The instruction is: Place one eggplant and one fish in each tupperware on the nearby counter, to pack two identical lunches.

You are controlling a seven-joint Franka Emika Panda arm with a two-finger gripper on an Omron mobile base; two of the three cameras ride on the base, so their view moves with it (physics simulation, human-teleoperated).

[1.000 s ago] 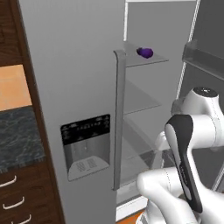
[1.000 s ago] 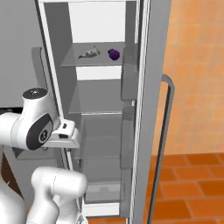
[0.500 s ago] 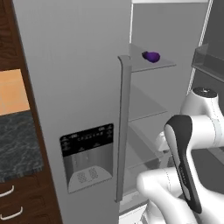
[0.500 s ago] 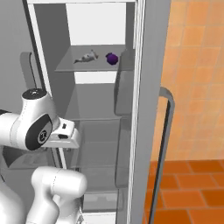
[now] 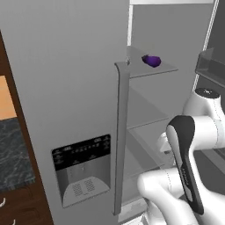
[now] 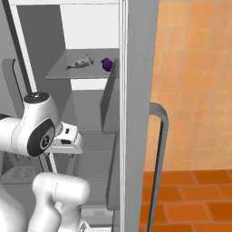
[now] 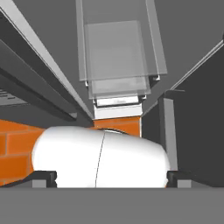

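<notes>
The pincer's state we cannot tell, and with the eggplant (image 6: 107, 64) at three o'clock of the fish (image 6: 79, 63) on the fridge shelf (image 6: 63, 72), we risk knocking either off.

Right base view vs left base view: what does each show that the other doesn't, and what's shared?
Right base view alone: a fish lying on the fridge shelf left of the eggplant, an orange tiled wall and an orange tile floor. Left base view alone: the dispenser panel on the closed fridge door, and a strip of dark marbled counter. Shared: the eggplant, its shelf and the white arm.
</notes>
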